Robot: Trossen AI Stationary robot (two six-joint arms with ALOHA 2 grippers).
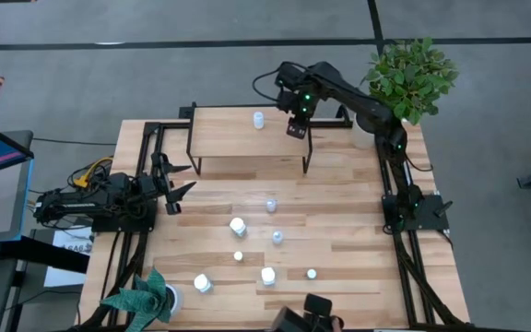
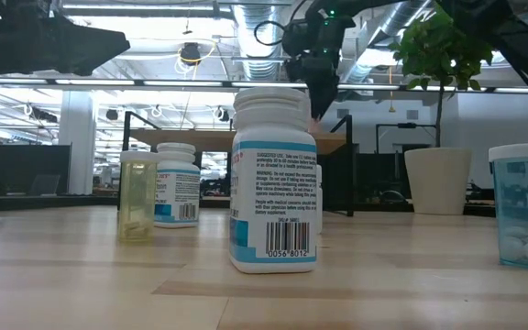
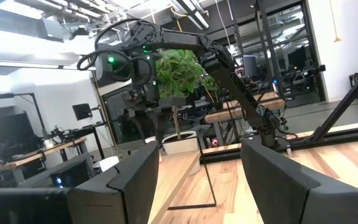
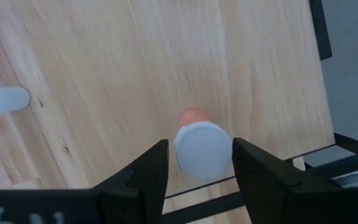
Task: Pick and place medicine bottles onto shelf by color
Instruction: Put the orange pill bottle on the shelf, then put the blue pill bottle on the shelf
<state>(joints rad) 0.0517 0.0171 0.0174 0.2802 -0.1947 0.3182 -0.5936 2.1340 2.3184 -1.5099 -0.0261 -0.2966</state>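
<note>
While waiting at the table's left edge, left gripper (image 1: pixel 181 179) spread wide, empty. Seven small plastic bottles (image 1: pixel 238 226) scattered on the wooden tabletop (image 1: pixel 339 212); one pale bottle (image 1: pixel 259 119) on the light-wood shelf (image 1: pixel 224 134). Right gripper (image 4: pixel 199 163) over the shelf's right end, clamping a white-capped bottle (image 4: pixel 202 149).

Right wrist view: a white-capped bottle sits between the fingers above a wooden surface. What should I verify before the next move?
1. Right gripper is over the shelf: ok.
2. White-capped bottle is centred in that gripper: ok.
3. Bottle firmly held or already released: cannot tell.
4. Bottle base resting on the shelf top: cannot tell.
5. Clear of the pale bottle already on the shelf: ok.
6. Left gripper is open and waits at the table's left: ok.
</note>
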